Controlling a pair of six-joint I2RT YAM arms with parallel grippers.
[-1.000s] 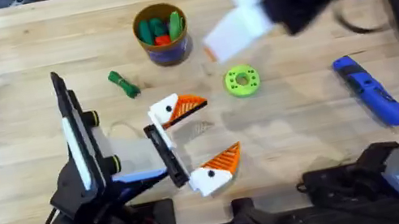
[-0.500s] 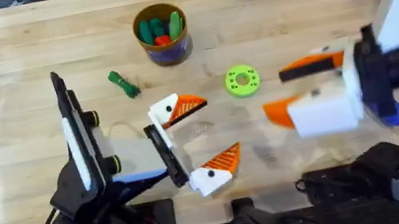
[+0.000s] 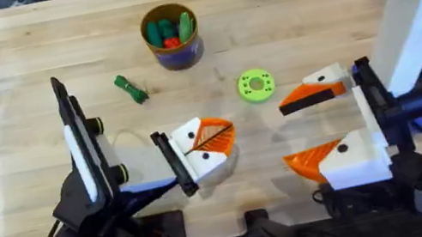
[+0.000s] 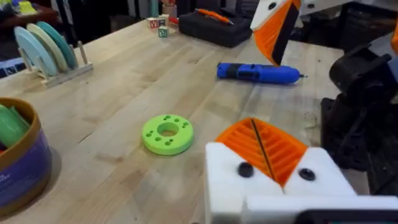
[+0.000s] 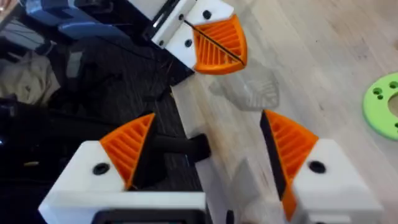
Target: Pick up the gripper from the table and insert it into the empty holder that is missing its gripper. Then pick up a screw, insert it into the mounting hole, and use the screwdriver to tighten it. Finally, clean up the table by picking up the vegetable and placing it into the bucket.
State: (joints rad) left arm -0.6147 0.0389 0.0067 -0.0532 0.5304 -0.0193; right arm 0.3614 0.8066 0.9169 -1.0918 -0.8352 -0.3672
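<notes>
I judge step in hand = cleanup: all 4 finger mounts carry orange tips.

Left gripper (image 3: pixel 208 139) pinched closed, empty. Right gripper (image 3: pixel 313 128) spread wide, empty.

Vegetable (image 3: pixel 130 89) lies toward table (image 3: pixel 306 14) far edge, near bucket (image 3: pixel 175 55), on its left-edge side. It sits well apart from left gripper, farther still from right.

I'd use left arm:
- part fingers first
- descend over vegetable, straddling short axis
- pinch mid-body
- lift above bucket rim before release
</notes>
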